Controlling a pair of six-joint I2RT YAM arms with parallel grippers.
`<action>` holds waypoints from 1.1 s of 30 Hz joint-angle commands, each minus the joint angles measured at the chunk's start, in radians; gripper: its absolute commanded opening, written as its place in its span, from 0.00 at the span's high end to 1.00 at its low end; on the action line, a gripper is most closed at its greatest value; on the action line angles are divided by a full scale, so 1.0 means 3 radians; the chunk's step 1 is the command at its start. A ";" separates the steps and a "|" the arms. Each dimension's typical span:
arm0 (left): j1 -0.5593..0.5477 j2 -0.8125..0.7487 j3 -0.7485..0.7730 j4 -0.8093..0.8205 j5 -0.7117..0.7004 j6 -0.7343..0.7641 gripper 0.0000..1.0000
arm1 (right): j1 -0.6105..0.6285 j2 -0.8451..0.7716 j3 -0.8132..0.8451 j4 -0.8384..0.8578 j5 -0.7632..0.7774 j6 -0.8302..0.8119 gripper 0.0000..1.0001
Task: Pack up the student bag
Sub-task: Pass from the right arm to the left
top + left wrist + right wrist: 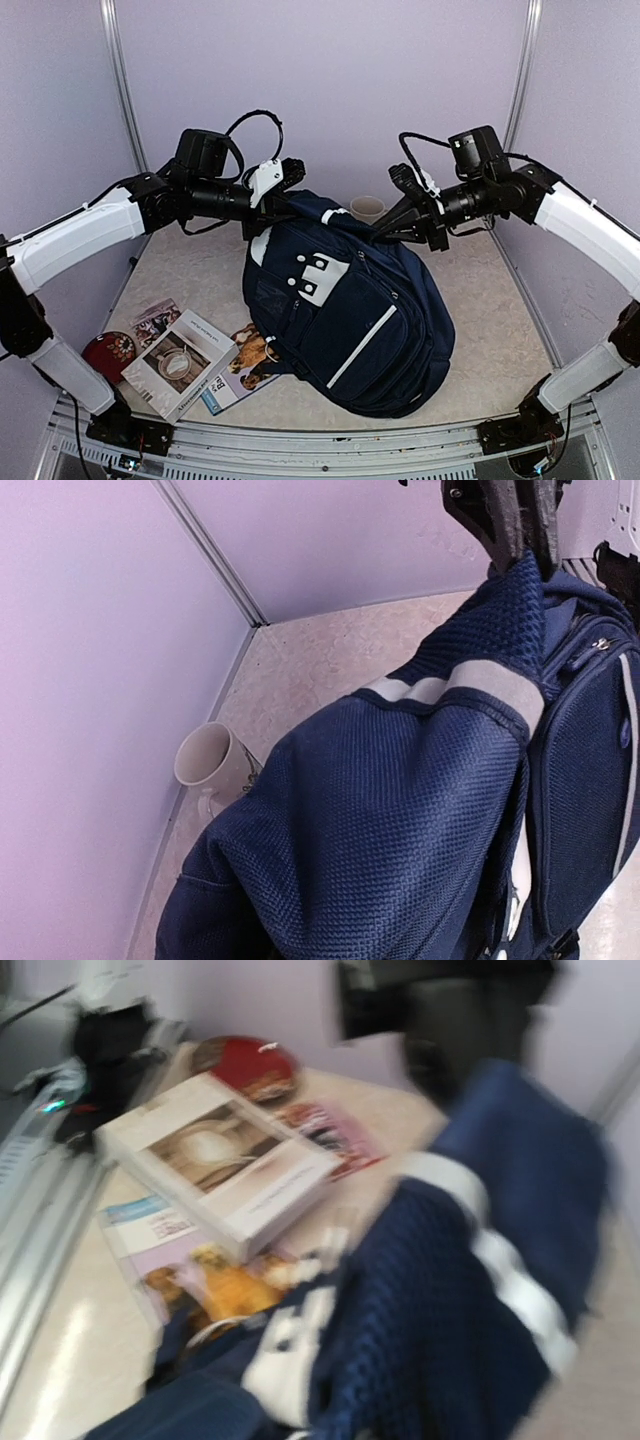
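Navy student bag [350, 320] is held up mid-desk [500, 320], with books [185, 365] at its near left. Top view: left tool [285, 203] and right tool [382, 232] meet its far rim. Left wrist: tool clamped narrow on the mesh strap [500, 630]. Right wrist: blurred; tool narrow, apparently pinching fabric. Recommend lifting both sides evenly to spread the mouth.

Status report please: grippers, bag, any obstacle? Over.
Left gripper shut on student bag, top edge. Right gripper same. Books lie beside bag, unpacked. Nothing in the way.
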 commanded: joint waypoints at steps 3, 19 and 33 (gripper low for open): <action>-0.0147 -0.0499 -0.0512 0.0673 -0.0014 -0.0921 1.00 | -0.0067 -0.0585 -0.0721 0.2027 0.0886 0.1077 0.84; -0.0182 -0.0837 -0.0681 0.1250 -0.1158 -0.1725 1.00 | -0.0027 -0.1081 -0.0591 0.1206 0.1995 0.2956 0.52; -0.0397 -0.1272 -0.0771 0.1383 -0.1466 -0.2039 1.00 | 0.0003 -0.0958 -0.0451 0.1156 0.1430 0.3148 0.59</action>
